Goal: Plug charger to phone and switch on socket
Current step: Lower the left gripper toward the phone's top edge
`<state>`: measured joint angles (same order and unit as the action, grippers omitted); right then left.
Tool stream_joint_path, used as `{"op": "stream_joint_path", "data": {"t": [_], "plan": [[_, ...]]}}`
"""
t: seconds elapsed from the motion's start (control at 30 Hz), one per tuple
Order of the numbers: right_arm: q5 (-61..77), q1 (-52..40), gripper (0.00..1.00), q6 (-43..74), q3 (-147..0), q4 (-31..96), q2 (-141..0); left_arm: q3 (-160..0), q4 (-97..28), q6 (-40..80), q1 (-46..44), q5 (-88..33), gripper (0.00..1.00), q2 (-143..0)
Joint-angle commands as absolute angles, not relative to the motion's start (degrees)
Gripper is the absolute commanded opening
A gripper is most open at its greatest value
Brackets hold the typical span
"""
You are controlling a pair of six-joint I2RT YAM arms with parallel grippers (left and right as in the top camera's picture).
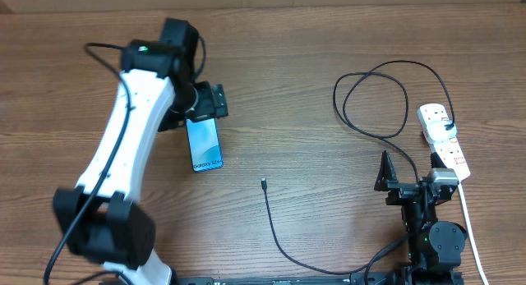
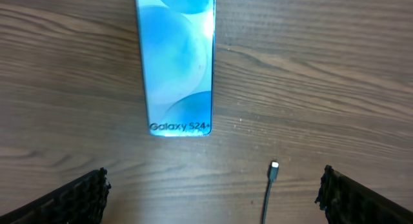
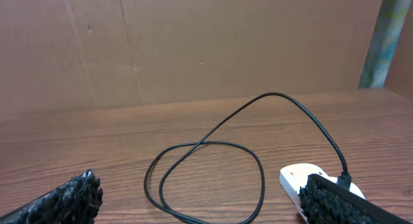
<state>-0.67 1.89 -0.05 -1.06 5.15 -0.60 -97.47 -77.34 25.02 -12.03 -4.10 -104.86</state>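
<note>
cable [image 1: 274, 227] is thin, limp and light, so i would pinch its stiff metal-tipped plug [image 2: 273, 166], which lies on the table [image 1: 329, 39] near the lettered end of the flat, slippery phone [image 2: 175, 62]. left claw [image 2: 216, 192] and right claw [image 3: 200, 201] both gape empty; power strip [image 1: 444, 137] lies beside the right one.

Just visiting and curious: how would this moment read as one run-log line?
left claw: open, by phone | right claw: open, near socket | charger: free end on table, not in phone
</note>
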Motion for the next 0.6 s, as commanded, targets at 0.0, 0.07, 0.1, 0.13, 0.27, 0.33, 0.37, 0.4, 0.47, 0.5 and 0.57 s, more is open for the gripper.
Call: {"op": "stream_joint_path", "data": {"t": [0.0,0.07,0.1,0.13,0.27,0.33,0.37,0.4,0.47,0.5,0.57], "plan": [[-1.15,2.00,1.00,-0.49,-0.45,4.73,-0.38,-97.21,-75.83,26.44,-13.30,-4.97,0.99,-109.30],[-1.15,2.00,1.00,-0.49,-0.45,4.73,-0.38,-97.21,-75.16,26.41,-13.61,-4.91,1.00,-111.74],[-1.15,2.00,1.00,-0.49,-0.45,4.73,-0.38,-97.21,-74.96,26.41,-13.65,-4.95,1.00,-113.19],[-1.15,2.00,1.00,-0.49,-0.45,4.73,-0.38,-97.21,-74.87,26.39,-13.65,-4.95,1.00,-114.15],[-1.15,2.00,1.00,-0.49,-0.45,4.73,-0.38,-97.21,-74.15,25.71,-12.84,-4.78,1.00,-116.92],[-1.15,2.00,1.00,-0.49,-0.45,4.73,-0.38,-97.27,-73.56,25.74,-12.34,-4.49,0.99,-116.53],[-1.15,2.00,1.00,-0.49,-0.45,4.73,-0.38,-97.27,-73.25,25.74,-12.05,-4.32,0.99,-116.44],[-1.15,2.00,1.00,-0.49,-0.45,4.73,-0.38,-97.30,-73.14,25.74,-11.73,-4.10,1.00,-116.20],[-1.15,2.00,1.00,-0.49,-0.45,4.73,-0.38,-97.27,-73.38,25.78,-11.16,-2.70,1.00,-116.20],[-1.15,2.00,1.00,-0.49,-0.45,4.73,-0.38,-97.21,-73.54,25.80,-10.92,-1.58,0.99,-116.22],[-1.15,2.00,1.00,-0.47,-0.45,4.73,-0.38,-96.97,-73.65,26.68,-10.55,0.47,1.00,-116.22]]}}
